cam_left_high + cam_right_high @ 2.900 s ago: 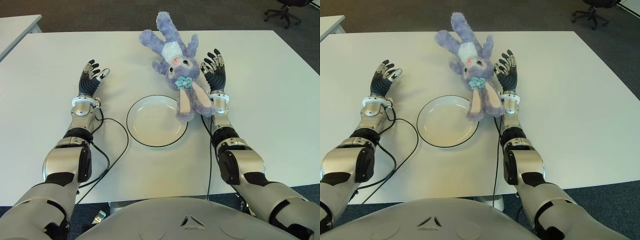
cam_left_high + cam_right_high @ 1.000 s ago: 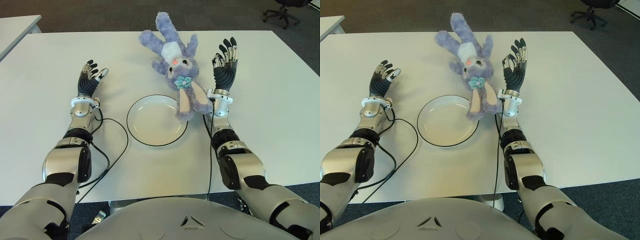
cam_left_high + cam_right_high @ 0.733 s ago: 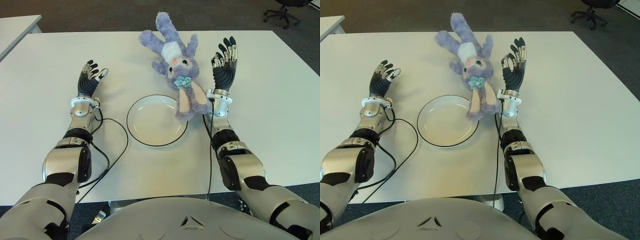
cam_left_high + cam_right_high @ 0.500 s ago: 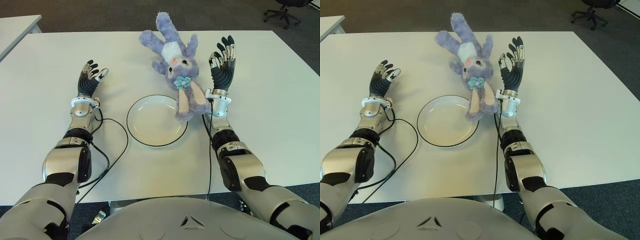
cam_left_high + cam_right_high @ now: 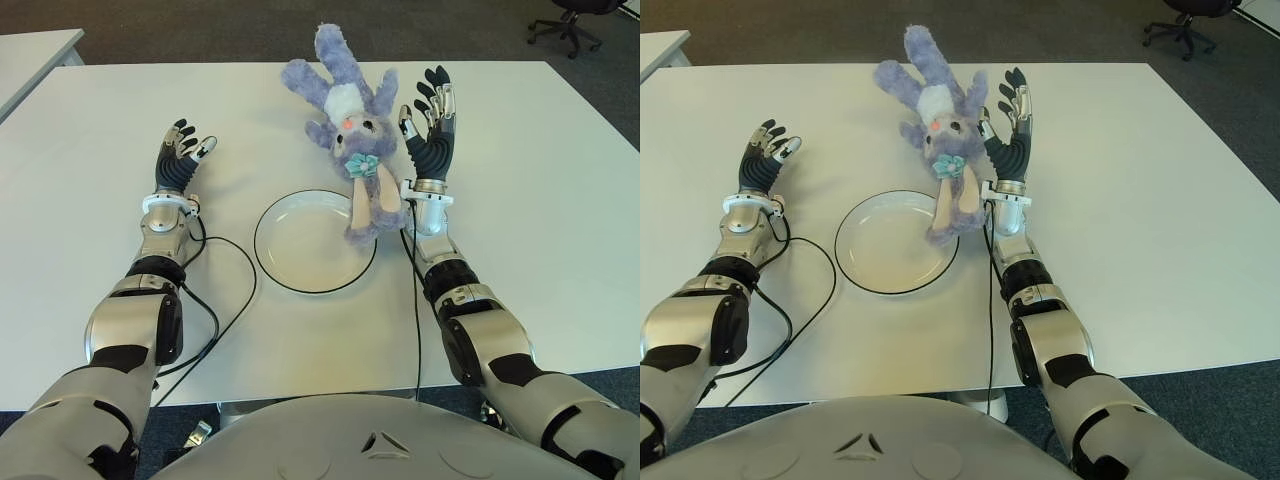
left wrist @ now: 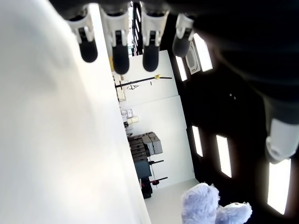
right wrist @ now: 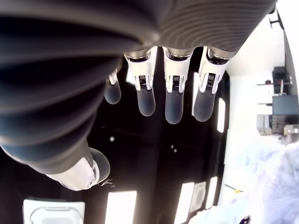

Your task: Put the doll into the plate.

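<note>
A purple plush bunny doll (image 5: 345,110) lies on the white table (image 5: 540,180), head toward me. Its long ears (image 5: 365,205) hang over the far right rim of the white plate (image 5: 300,250). My right hand (image 5: 430,125) stands upright with its fingers spread, right against the doll's right side, holding nothing. In the right wrist view the straight fingers (image 7: 173,102) show, with purple fur (image 7: 280,186) beside them. My left hand (image 5: 180,158) shows open on the left of the plate, well apart from the doll.
Black cables (image 5: 225,290) run from both wrists across the table on either side of the plate. Another table's corner (image 5: 30,50) shows at the far left, and an office chair (image 5: 570,20) stands on the floor at the far right.
My right hand has moved left, up against the doll. The doll has shifted slightly left, its ears reaching farther over the plate's rim. The left hand has stayed still.
</note>
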You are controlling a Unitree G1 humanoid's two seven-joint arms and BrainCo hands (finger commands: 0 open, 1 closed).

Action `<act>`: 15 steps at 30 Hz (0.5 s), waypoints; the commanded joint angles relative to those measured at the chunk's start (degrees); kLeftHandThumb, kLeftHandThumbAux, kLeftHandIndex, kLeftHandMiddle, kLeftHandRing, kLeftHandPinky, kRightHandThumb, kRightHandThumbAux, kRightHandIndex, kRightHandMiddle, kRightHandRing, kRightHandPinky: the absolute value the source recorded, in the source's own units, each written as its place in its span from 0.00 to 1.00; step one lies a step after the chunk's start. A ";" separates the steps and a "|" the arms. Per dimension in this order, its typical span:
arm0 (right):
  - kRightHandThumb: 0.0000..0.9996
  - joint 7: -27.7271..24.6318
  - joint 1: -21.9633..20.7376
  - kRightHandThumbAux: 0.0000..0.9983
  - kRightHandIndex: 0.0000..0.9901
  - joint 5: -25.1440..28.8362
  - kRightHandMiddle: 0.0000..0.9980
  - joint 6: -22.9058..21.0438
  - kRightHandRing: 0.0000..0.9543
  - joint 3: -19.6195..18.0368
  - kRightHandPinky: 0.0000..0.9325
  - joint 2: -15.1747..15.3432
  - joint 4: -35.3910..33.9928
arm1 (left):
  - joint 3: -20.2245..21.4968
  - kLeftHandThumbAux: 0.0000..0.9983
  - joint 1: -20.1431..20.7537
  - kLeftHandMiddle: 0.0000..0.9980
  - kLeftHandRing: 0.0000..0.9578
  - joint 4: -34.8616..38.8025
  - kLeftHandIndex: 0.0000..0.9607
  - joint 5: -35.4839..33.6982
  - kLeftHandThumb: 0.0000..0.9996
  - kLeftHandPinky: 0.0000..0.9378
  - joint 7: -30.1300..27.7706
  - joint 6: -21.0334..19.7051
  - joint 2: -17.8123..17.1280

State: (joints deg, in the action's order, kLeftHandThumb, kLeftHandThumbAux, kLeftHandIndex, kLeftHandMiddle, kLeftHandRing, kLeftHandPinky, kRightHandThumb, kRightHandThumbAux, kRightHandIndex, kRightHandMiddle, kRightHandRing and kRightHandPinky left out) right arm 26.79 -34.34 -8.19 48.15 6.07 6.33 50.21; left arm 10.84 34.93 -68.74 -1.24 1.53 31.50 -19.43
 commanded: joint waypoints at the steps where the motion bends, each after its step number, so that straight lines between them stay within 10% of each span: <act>1: 0.53 4.64 33.44 0.66 0.05 -10.72 0.13 1.40 0.15 7.80 0.19 0.07 14.82 | 0.58 0.54 -6.18 0.14 0.14 -2.25 0.00 -0.76 0.00 0.09 -2.60 -1.65 1.17; 15: 0.51 15.11 33.88 0.65 0.03 -16.27 0.12 1.85 0.13 11.09 0.15 1.12 14.98 | 0.84 0.54 -6.00 0.14 0.15 -2.25 0.00 -1.12 0.00 0.12 -3.25 -1.29 1.21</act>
State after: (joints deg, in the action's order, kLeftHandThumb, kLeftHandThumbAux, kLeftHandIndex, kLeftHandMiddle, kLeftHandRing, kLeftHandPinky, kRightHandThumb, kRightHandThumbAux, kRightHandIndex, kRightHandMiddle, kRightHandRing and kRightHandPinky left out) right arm 34.46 -34.07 -14.66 48.15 10.12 7.38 48.86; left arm 10.85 34.93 -68.54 -1.25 1.53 31.50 -19.43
